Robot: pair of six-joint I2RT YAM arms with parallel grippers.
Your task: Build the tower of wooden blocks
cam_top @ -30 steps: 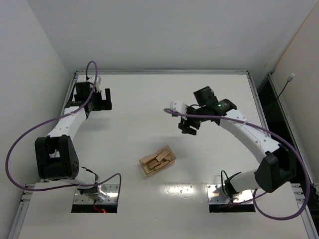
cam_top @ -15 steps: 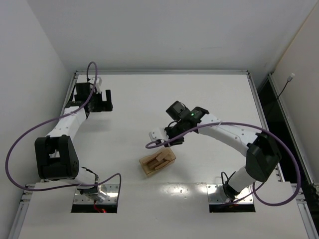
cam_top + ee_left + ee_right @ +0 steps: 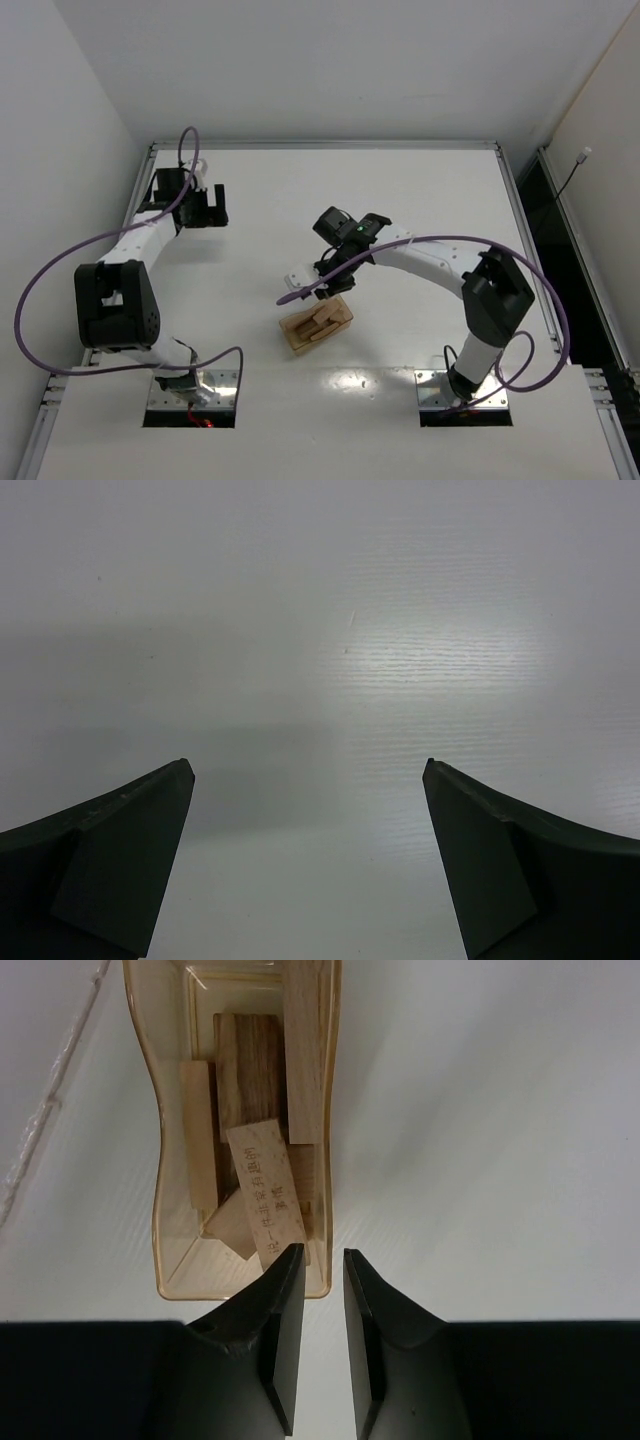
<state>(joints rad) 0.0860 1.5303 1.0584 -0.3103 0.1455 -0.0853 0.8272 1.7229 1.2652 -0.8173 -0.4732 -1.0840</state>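
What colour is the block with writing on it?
The block with writing is pale tan wood with dark printed characters; the right wrist view shows it best.

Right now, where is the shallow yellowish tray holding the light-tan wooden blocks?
The shallow yellowish tray lies central on the table in the top view, the right gripper poised at its far edge.
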